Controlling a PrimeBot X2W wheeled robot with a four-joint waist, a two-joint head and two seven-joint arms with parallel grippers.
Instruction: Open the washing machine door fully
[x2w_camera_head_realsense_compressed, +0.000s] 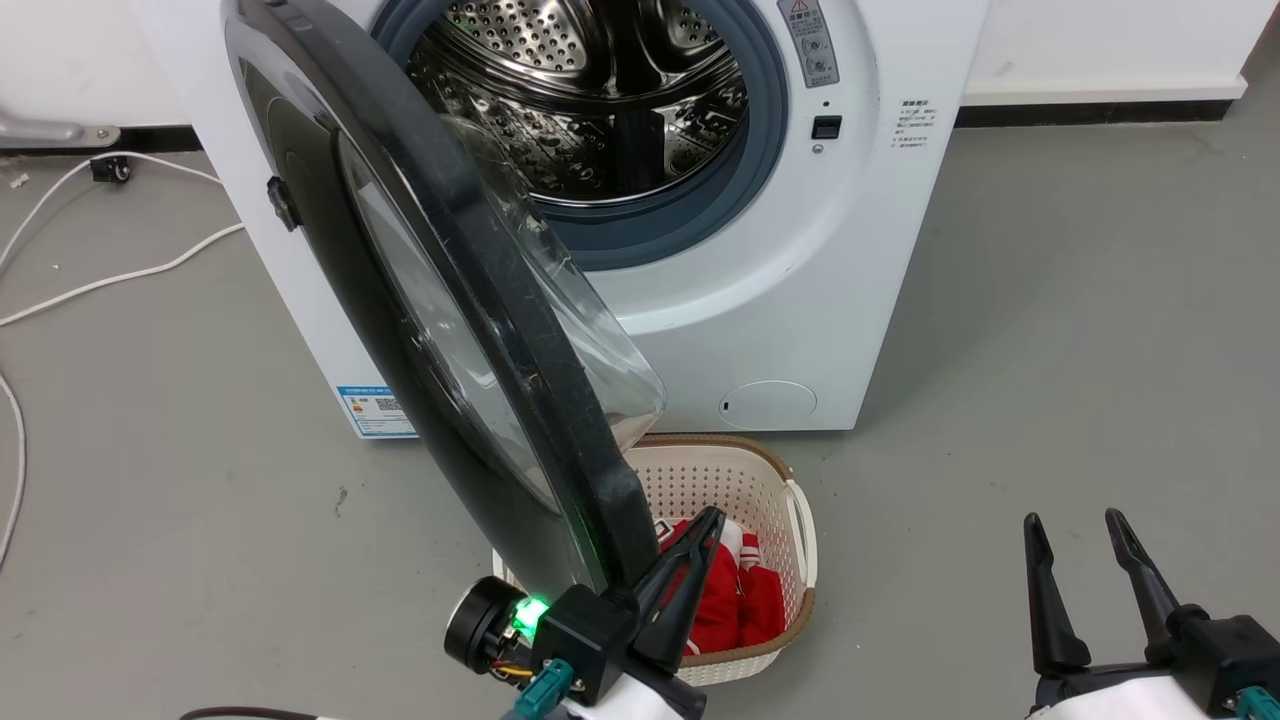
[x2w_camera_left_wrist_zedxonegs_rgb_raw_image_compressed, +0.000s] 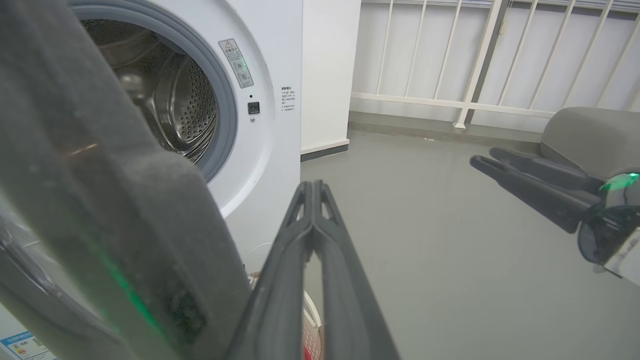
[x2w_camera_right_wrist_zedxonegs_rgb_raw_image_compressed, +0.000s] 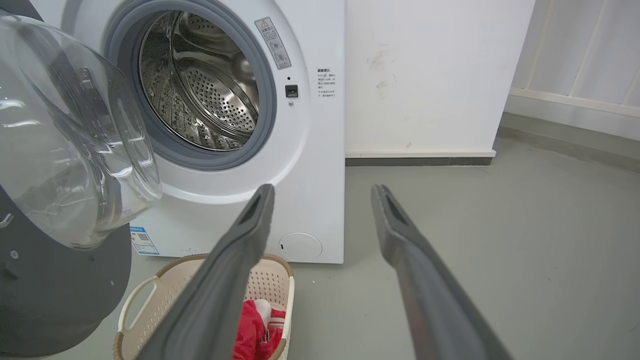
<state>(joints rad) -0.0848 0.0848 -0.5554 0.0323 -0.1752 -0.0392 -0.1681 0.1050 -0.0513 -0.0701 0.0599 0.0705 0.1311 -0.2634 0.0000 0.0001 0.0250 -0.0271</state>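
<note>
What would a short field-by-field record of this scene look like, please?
door: washing machine door swung out, drum exposed
machine: washing machine white, front-loading
left arm: left gripper shut, beside the door's lower inner edge
right arm: right gripper open, empty, apart from the door
floor: basket holding red clothing, in front of the machine

Glossy black door (x2w_camera_head_realsense_compressed: 470, 300), shiny perforated steel drum (x2w_camera_head_realsense_compressed: 590, 100), matt cream plastic basket (x2w_camera_head_realsense_compressed: 720, 475)

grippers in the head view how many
2. The left gripper, shut, is at lower centre beside the edge of the round glossy black washing machine door, above the cream perforated laundry basket. The right gripper, open, is at lower right over grey floor.
</note>
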